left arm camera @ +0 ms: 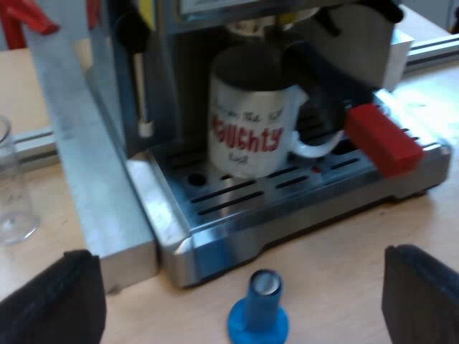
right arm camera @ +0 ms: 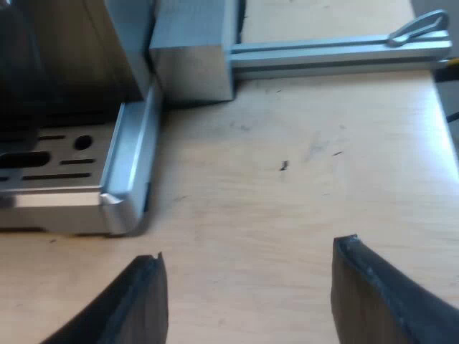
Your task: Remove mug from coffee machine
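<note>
The mug (left arm camera: 247,118) is seen upright on the drip tray (left arm camera: 237,208) of the coffee machine (left arm camera: 165,43), under the spout, where it would have been set to catch the coffee. Its handle is turned toward the red handle end (left arm camera: 382,140), which lies just beside it. A blue tamper (left arm camera: 259,312) is stood on the desk (right arm camera: 301,186) just in front of the tray, and a measuring glass (left arm camera: 11,186) is kept well apart from it. The jaws of the left gripper (left arm camera: 244,287) are spread wide, facing the tray, with nothing held or touched, apparently lined up for an approach to the mug. The jaws of the right gripper (right arm camera: 251,287) are likewise released over bare desk near the tray's corner.
</note>
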`<state>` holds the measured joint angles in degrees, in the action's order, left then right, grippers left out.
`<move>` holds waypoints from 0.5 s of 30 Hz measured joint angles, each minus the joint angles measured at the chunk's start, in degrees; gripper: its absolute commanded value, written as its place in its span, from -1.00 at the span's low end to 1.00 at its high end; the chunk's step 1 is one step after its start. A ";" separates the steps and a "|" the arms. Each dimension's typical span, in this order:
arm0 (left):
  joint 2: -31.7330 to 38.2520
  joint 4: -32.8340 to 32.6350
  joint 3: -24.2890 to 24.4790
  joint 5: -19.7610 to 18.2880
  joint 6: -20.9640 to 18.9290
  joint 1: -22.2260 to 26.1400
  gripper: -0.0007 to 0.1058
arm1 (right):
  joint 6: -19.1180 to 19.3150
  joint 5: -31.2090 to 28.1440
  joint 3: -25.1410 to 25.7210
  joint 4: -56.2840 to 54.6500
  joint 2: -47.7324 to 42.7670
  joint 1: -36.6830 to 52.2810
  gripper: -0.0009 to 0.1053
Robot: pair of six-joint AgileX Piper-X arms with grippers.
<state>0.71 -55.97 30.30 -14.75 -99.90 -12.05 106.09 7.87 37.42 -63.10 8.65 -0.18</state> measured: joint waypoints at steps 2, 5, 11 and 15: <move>0.00 0.63 0.26 -0.21 0.00 -1.33 0.51 | 0.00 2.26 0.77 0.00 2.09 0.00 0.00; 0.00 1.82 0.30 -0.72 0.00 -3.18 0.51 | 0.00 4.68 1.53 0.10 5.23 0.00 0.00; -4.55 11.61 -0.76 -4.82 2.06 -9.43 0.51 | 2.20 8.72 3.97 3.64 14.21 -5.30 0.00; -6.86 16.37 -2.94 -6.80 2.13 -10.67 0.51 | 2.75 8.95 4.16 6.90 16.90 -9.27 0.00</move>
<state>-6.14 -39.60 27.36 -21.55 -97.77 -22.72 108.84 16.82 41.58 -56.20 25.55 -9.44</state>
